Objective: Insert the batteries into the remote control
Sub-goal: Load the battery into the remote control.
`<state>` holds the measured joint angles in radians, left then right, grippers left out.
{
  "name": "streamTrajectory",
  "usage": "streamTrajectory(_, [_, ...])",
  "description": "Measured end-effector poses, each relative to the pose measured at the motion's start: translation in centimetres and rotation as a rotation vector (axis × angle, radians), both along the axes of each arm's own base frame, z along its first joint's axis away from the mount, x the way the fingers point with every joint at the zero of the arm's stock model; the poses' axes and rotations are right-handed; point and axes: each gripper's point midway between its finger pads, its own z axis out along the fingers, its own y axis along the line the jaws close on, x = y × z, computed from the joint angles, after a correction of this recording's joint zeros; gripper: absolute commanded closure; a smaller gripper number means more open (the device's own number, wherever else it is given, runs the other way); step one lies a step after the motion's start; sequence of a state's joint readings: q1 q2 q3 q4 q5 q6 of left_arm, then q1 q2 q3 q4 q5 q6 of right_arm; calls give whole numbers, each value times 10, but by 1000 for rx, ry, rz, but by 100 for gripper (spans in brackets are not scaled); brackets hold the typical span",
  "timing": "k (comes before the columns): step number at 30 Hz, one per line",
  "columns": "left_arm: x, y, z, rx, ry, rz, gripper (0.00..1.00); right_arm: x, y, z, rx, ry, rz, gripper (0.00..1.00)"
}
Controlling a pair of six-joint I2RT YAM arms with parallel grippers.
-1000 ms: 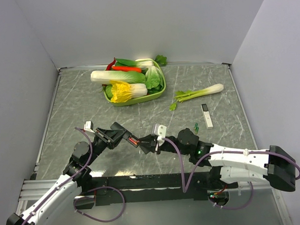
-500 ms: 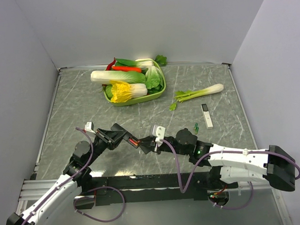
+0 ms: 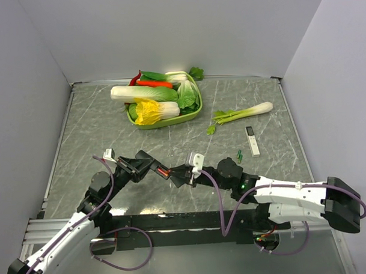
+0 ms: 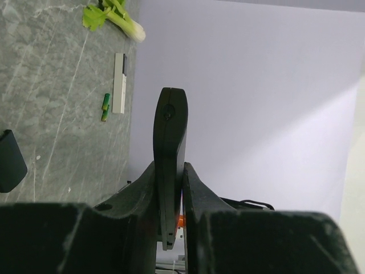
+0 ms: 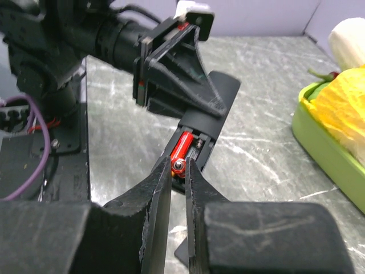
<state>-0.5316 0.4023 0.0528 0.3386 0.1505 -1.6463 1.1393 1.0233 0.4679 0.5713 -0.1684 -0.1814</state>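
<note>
We see a grey marbled table (image 3: 99, 134) enclosed by plain pale walls (image 3: 167, 29). Toward the far edge we find a light green tray (image 3: 164, 124) heaped with vegetables: a long white stalk (image 3: 130, 92) lying across it, a yellow-leaved cabbage (image 3: 149, 111) at its near side, a red pepper (image 3: 154, 84) behind, and dark green leaves (image 3: 187, 96) on the right. To the right of the tray, well apart from it, we note a celery stalk (image 3: 242, 114) lying flat, and nearer to us a slim white device (image 3: 252, 140) with a dark top end.
</note>
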Motion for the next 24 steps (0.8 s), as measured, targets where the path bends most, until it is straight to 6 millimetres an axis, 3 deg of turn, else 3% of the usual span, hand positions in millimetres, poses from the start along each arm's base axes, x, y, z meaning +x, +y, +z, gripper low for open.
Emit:
streamTrajectory(7, [1, -1, 10, -24, -10, -1, 99, 8, 6, 11, 59, -19, -32, 100])
streamTrajectory(19, [0, 0, 13, -35, -14, 0, 99, 14, 16, 10, 78, -25, -41, 100])
streamTrajectory(24, [0, 1, 13, -36, -16, 2, 99, 14, 16, 10, 79, -23, -35, 92])
